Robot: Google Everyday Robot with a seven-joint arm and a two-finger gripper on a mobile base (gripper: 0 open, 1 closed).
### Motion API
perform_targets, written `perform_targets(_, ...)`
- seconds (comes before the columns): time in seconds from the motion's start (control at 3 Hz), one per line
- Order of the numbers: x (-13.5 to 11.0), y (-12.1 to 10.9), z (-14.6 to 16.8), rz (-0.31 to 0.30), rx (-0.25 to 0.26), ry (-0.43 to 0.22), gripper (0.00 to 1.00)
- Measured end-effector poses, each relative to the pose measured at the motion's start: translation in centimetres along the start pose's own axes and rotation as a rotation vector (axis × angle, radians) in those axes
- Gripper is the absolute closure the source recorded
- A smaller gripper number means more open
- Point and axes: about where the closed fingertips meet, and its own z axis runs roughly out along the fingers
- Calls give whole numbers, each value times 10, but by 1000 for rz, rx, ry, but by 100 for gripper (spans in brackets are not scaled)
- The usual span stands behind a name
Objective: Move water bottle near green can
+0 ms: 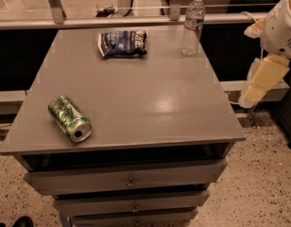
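Observation:
The water bottle [192, 25] stands upright at the far right corner of the grey table [136, 103]; it is clear, with a white cap and a red-banded label. The green can [70, 118] lies on its side near the front left edge, its silver top facing the front. My gripper [261, 79] hangs off the table's right side, below the white arm [280, 25]. It is level with the table's middle, well away from both the bottle and the can, and holds nothing that I can see.
A dark blue crinkled snack bag [123, 42] lies at the far middle of the table. A metal rail [136, 20] runs behind the table. Drawers [129, 181] sit under the front edge. The floor is speckled.

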Motion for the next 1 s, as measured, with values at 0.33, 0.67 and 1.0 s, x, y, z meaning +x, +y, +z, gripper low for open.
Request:
perform_targets(0.33,-1,-56,31,75,36,-111,0)
perform_targets(0.67,-15,-104,55,138,68,-247,0)
perform_targets(1.0,-38,-143,73,189,102,-390,0)
